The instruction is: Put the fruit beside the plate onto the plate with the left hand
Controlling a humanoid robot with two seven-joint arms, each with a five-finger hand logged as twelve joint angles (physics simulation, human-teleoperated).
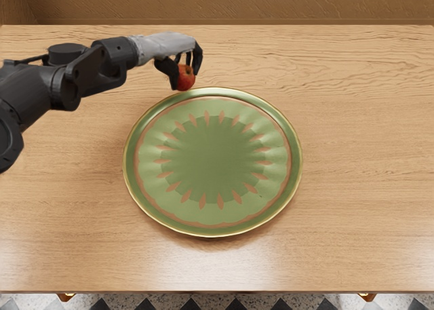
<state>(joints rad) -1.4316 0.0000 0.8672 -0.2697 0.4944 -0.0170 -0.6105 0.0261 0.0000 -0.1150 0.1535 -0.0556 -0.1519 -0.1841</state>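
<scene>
Where the left robot hand curls, the fruit (red) sits clasped.

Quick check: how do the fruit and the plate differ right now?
The fruit is small, round and red-orange; the plate is wide, flat and green with a gold rim. The fruit is gripped by the left hand; the plate lies free on the table.

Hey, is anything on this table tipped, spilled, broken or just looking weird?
Nothing stands out. The green plate lies flat and whole on the table. The left hand is closed around a small red fruit just past the plate's far rim. No spills or damage show.
</scene>
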